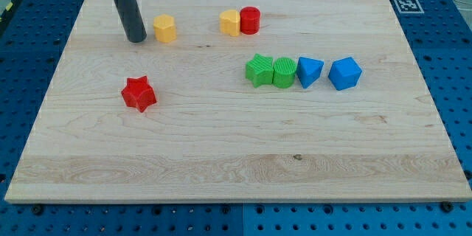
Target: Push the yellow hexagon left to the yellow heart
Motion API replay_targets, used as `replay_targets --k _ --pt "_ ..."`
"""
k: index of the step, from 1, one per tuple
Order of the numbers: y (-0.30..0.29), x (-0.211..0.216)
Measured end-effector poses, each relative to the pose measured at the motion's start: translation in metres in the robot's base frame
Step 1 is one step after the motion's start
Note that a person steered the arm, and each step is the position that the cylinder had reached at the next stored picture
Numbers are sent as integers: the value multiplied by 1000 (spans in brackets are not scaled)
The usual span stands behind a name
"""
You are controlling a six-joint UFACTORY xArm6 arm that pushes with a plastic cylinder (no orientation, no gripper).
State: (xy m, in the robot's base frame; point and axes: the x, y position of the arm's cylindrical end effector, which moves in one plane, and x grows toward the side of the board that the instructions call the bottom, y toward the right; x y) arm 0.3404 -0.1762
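Presently, the rod's tip (pixel 137 40) rests on the wooden board (pixel 236 155) near the view's top left, just to the left of the yellow hexagon (pixel 165 28), close beside it; contact cannot be confirmed. The rod is a bare pusher with nothing that spreads or pinches, and it holds nothing. The yellow heart (pixel 230 23) lies well to the right of the hexagon, touching the red cylinder (pixel 250 20) on its right side. A red star (pixel 139 94) sits alone, lower left. At mid-board a row runs left to right: green star (pixel 258 70), green cylinder (pixel 284 71), blue triangle (pixel 309 71), then a blue cube-like block (pixel 344 73) slightly apart.
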Motion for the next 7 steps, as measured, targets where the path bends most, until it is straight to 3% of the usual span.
replay_targets --k 7 --pt "64 -10"
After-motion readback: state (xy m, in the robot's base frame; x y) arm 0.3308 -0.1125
